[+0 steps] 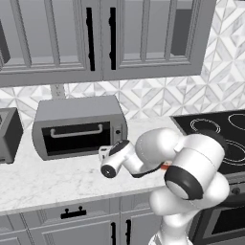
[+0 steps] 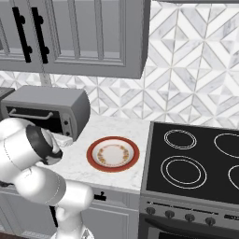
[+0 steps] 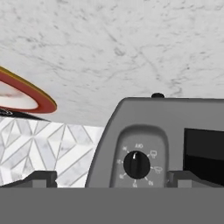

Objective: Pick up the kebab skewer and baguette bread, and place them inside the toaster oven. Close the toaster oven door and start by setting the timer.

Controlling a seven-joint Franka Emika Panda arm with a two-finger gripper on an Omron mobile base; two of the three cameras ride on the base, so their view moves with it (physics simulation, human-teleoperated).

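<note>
Gripper: nearest you in the hand view, the gripper (image 3: 111,177) has its jaws spread wide, one dark tip at each side of the knob panel, gripping nothing.
Timer knob: the black round knob (image 3: 136,164) sits between the tips, ringed by small white markings on a recessed grey panel.
Toaster oven: the toaster oven (image 1: 79,127) stands on the counter against the tiled wall; its toaster oven door (image 1: 76,137) looks shut, handle bar across the top.
Step in hand: setting the timer, I judge. Centre the knob between the tips, advance straight, close, then twist.
Food: skewer and bread can't be made out.
Plate: the red-rimmed plate (image 2: 113,154) lies bare, near the oven.
Surfaces: speckled marble counter (image 1: 57,184), smooth grey metal casing, rounded corners.
</note>
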